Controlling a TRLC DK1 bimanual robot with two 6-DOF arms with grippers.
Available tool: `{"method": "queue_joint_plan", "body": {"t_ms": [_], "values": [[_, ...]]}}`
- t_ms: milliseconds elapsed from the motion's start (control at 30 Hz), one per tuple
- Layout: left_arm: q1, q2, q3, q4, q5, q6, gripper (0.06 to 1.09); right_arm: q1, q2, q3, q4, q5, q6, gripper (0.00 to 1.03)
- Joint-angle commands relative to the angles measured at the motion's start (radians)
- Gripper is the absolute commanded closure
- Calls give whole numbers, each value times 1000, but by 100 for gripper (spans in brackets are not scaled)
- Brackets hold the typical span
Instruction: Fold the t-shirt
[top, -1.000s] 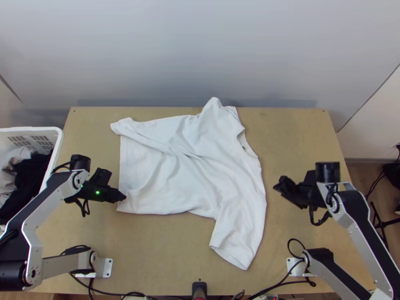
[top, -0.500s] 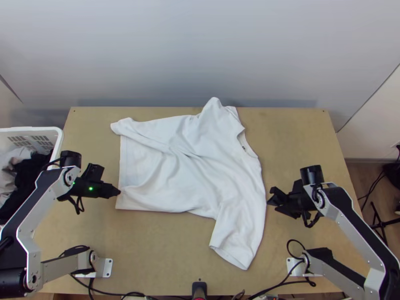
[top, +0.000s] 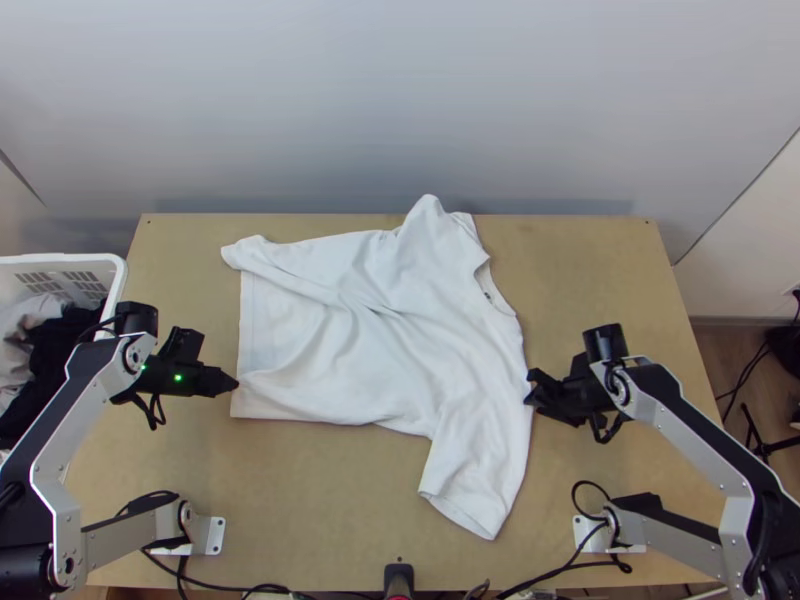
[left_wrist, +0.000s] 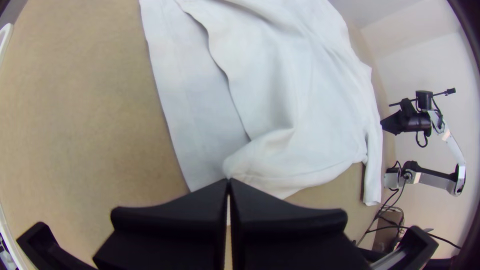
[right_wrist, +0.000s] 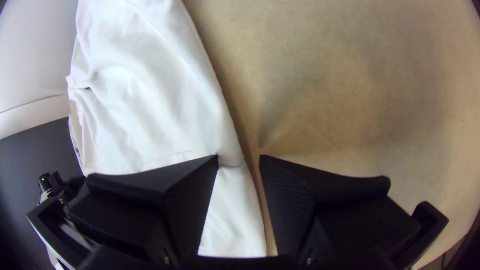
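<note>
One rumpled t-shirt (top: 380, 320) is spread between the closed left gripper (left_wrist: 228, 181), by which its hem (left_wrist: 240, 157) is pinched, and the partly open, empty right gripper (right_wrist: 239, 160), just brought to the shoulder edge (top: 524, 352); a second hold is probably being prepared.

Right hand (top: 530, 388) moved in — at shirt edge (top: 522, 360), left hand (top: 236, 383) still at hem

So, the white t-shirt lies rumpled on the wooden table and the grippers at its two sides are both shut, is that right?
Not quite: the right gripper is open, with a clear gap between its fingers, as the right wrist view shows. The left gripper is shut, and the white t-shirt does lie rumpled on the wooden table.
</note>
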Motion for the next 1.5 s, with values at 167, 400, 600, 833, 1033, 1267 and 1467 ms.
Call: {"method": "queue_joint_plan", "body": {"t_ms": [167, 400, 600, 833, 1033, 1267, 1467], "values": [[10, -3, 9, 1, 1, -7, 105, 38, -18, -11, 84, 54, 27, 100], [93, -33, 125, 93, 1, -211, 105, -34, -183, 143, 156, 114, 53, 100], [139, -177, 164, 424, -31, -415, 105, -40, -149, 259, 394, 193, 40, 100], [140, -174, 238, 717, -182, -525, 105, -51, -12, 449, 602, 275, -40, 100], [128, -101, 402, 791, -231, -601, 105, -45, 120, 680, 773, 311, -128, 100], [73, -7, 661, 843, -329, -621, 105, -60, 288, 1131, 771, 311, -166, 100], [53, -59, 812, 893, -412, -617, 105, -99, 271, 1417, 705, 324, -161, 100]]}}
